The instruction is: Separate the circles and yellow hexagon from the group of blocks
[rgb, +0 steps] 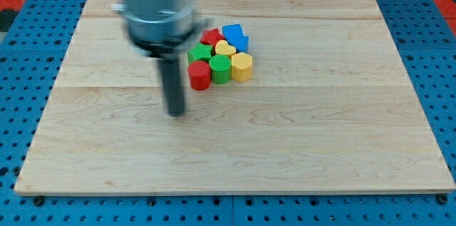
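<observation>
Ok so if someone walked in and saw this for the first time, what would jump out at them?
Probably the tight cluster of coloured blocks above the board's centre: a red cylinder, green cylinder and yellow hexagon along its bottom edge, a blue block at the top. Next, the big blurred arm at the view's upper left, with my tip on the wooden board, below-left of the red cylinder, apart from it.

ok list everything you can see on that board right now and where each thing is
Red cylinder: one, red, view's bottom-left of the cluster.
Green cylinder: one, green, between red cylinder and yellow hexagon.
Yellow hexagon: one, yellow, cluster's bottom-right.
Yellow block: one, yellow, cluster's middle; shape unclear.
Green block: one, green, cluster's left; shape unclear.
Red block: one, red, cluster's top; shape unclear.
Blue blocks: apparently two, blue, cluster's top-right.
Board: one, pale wood.
My tip: one, dark, below-left of the red cylinder, apart from it.
</observation>
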Available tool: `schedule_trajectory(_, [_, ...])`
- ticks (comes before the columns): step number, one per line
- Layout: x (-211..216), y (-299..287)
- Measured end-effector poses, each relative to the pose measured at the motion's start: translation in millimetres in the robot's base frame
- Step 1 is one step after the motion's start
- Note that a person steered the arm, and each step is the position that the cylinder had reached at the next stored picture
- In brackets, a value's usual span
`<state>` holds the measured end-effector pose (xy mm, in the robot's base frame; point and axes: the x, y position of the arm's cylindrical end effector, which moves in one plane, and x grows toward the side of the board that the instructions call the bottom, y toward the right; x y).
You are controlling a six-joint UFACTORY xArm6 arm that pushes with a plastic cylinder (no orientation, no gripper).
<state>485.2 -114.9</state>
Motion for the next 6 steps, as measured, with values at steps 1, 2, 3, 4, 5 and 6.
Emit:
schedule_trajectory(1, [-15,-39])
schedule_trajectory(2, [-49,4])
schedule_trajectory(3, [-51,111])
schedule_trajectory(4, [-15,180])
schedule_trajectory(5, [-33,147])
schedule_trajectory(6, [-67,165])
